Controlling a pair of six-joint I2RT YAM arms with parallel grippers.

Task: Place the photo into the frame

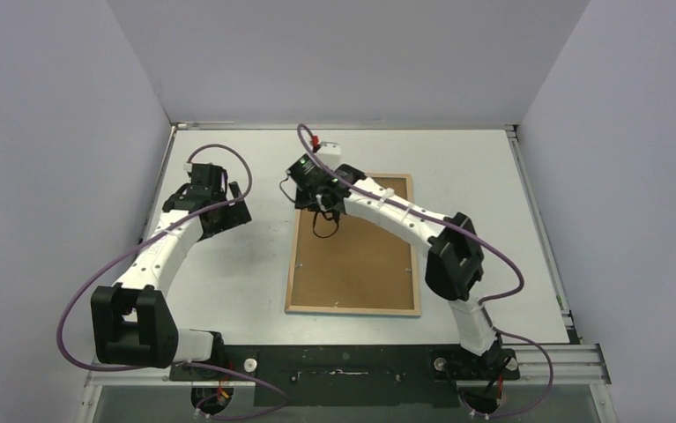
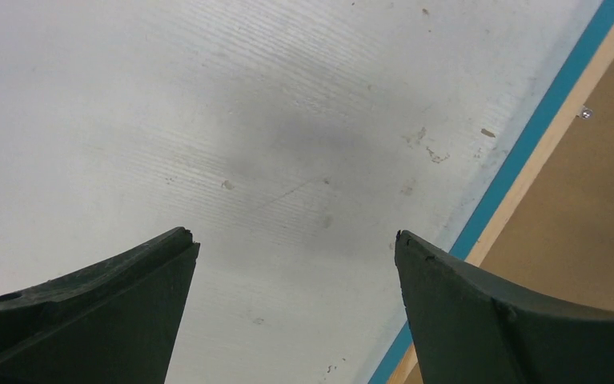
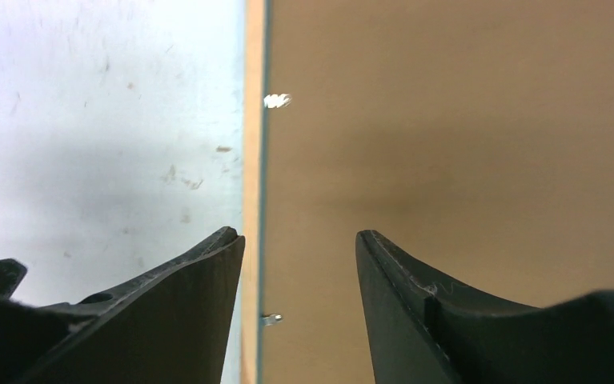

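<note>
Top: frame (image 1: 293, 260) lies face down on the table (image 1: 228, 291), brown board (image 1: 352, 264) sitting in its back. Photo is not visible in any view. It may be under the board, can't confirm. Left gripper (image 1: 228, 207) is over bare table, well left of the frame. Right gripper (image 1: 321, 216) is at the frame's far-left corner.

Left wrist: fingers wide apart, nothing between them, only table below. The frame's turquoise edge (image 2: 527, 144) and the board (image 2: 591, 208) are off to the right.

Right wrist: fingers apart and empty, straddling the frame's wood edge (image 3: 251, 160). Two small metal clips (image 3: 275, 101) sit along that edge on the board (image 3: 447, 160).

My read: late stage, the board looks seated. What's left is probably securing the clips, assuming the photo is inside. Nothing blocks the frame apart from the right arm lying across it.
</note>
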